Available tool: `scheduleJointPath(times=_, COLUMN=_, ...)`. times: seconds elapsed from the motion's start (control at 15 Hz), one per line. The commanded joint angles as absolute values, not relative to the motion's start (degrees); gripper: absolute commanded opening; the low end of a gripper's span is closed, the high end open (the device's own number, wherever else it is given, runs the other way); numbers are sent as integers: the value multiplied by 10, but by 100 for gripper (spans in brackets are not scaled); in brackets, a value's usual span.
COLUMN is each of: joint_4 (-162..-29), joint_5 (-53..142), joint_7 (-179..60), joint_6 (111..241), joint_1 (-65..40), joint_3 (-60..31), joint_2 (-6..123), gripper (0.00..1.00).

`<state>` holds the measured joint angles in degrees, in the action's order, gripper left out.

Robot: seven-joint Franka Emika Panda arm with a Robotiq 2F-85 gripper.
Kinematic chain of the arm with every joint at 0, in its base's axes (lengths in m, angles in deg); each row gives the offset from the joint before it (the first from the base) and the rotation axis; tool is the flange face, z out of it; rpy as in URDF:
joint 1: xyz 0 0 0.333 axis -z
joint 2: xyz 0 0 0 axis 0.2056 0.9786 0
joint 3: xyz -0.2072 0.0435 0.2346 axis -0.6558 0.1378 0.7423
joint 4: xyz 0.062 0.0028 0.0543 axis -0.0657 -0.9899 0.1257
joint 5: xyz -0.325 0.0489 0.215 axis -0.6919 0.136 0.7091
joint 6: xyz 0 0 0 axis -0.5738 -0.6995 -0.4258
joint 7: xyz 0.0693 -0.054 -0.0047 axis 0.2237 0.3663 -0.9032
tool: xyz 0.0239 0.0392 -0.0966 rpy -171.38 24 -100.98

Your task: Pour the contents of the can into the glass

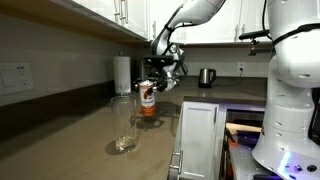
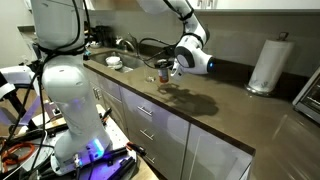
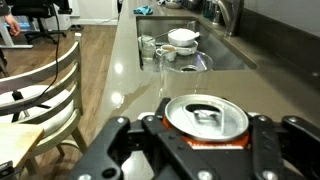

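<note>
The can (image 1: 148, 100), a small red-orange and white cylinder with a silver top, is held upright above the long brown-grey counter (image 1: 70, 130). Its base hangs just clear of the surface. I judge the grasp to be done and the pour not yet begun.

My gripper (image 3: 206, 138) is closed on the can, one black finger on each side of its body just below the rim, as the wrist view shows plainly.

The tall clear straight-sided glass (image 1: 124, 128) stands on the counter near the can but apart from it, and it looks empty.

The next move, as I read it, calls for carrying the can to the glass. I would bring its rim just above the mouth of the glass and then roll my wrist slowly so the stream falls inside. The glass is narrow and light, so a bump from the can could tip it.

Seen from above, the silver lid (image 3: 205, 117) is round and bright, with the tab lying flat. No liquid shows through it.
</note>
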<state>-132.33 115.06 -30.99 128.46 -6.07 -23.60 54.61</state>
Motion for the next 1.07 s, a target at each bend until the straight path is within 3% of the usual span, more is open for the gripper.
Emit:
scheduleJointPath(times=0.0, joint_4=-1362, joint_5=1142, joint_7=-290, joint_6=1300, joint_1=-56, joint_3=-233, joint_2=478, gripper=26)
scheduleJointPath(times=1.0, joint_4=-1383, joint_5=1068, joint_7=-85, joint_6=1484, joint_1=-73, joint_3=-153, joint_2=354, gripper=26)
